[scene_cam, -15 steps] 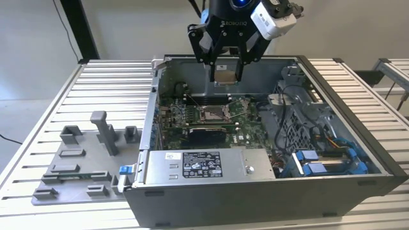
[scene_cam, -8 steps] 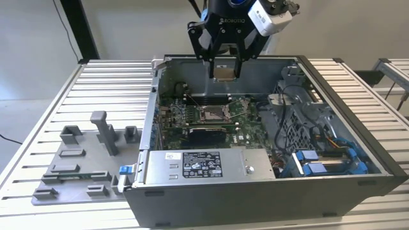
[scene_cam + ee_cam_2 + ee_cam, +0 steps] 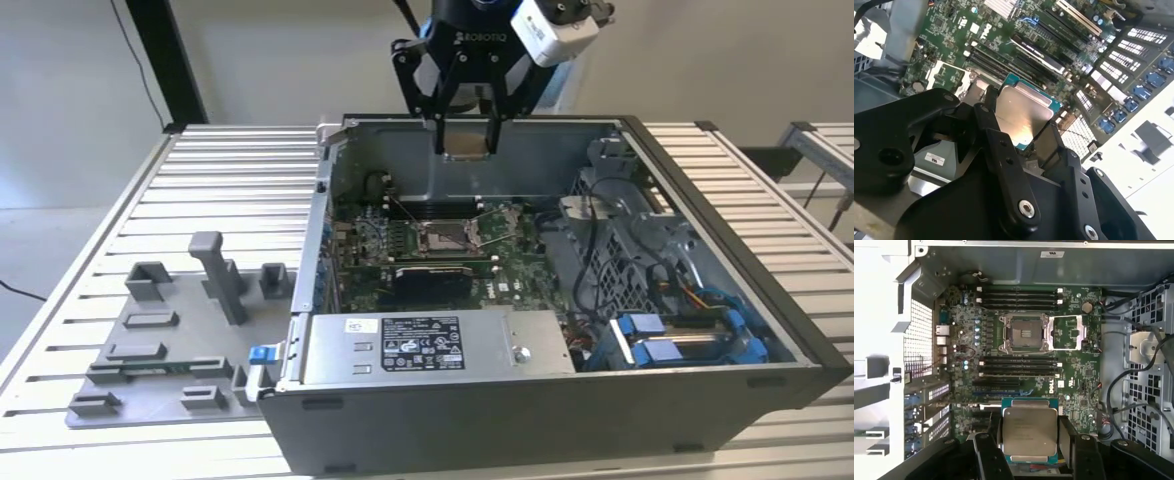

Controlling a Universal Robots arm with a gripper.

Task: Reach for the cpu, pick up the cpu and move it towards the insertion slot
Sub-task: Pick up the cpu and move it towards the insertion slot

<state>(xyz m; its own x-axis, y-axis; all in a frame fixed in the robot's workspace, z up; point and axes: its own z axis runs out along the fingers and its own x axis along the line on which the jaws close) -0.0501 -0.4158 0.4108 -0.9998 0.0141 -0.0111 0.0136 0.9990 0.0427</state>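
My gripper (image 3: 466, 140) hangs above the open computer case, shut on the cpu (image 3: 466, 141), whose tan face shows between the black fingers in the exterior view. In both wrist views the cpu (image 3: 1029, 431) (image 3: 1021, 114) shows its silvery top, clamped by the fingers (image 3: 990, 450) on two opposite edges. The insertion slot (image 3: 1023, 333) lies on the green board below, its silver frame open around a brownish centre, with the load plate swung aside. In the exterior view the insertion slot (image 3: 442, 236) sits mid-board, lower in the picture than the gripper.
The grey case (image 3: 694, 260) has tall walls around the board. Memory slots (image 3: 1019, 295) flank the socket. A power supply (image 3: 420, 345) sits at the case's near side, cables and a blue drive bay (image 3: 674, 345) on the exterior view's right. A grey fixture (image 3: 174, 330) lies on the slatted table.
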